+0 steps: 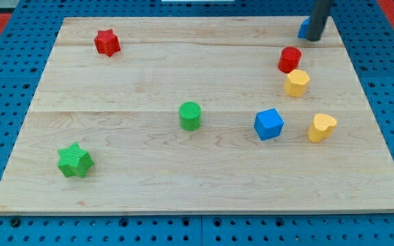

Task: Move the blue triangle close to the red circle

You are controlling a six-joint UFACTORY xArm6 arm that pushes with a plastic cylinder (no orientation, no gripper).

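At the far right of the wooden surface, my tip stood pressed against the blue triangle, the dark rod covering the block's right side so that only a sliver of blue showed to the rod's left. The arm carried no gripper, so there was nothing to open, close or hold; the rod simply touched the block near the surface's top edge.

The red circle served as the landmark. The blue triangle lay near it, just above and slightly to the view's right, the two blocks apart with bare wood between them. A yellow hexagon-like block sat just below the red circle, nearly touching it. Lower still came a blue cube, and to the right of that a yellow heart-shaped block, both well below the red circle.

To the red circle's left stretched open wood. A green cylinder stood well to its lower left near the surface's middle, a red star far to its left near the top edge, and a green star farthest off, toward the bottom left corner.

Around the surface ran a blue perforated board. No containers appeared among the blocks.
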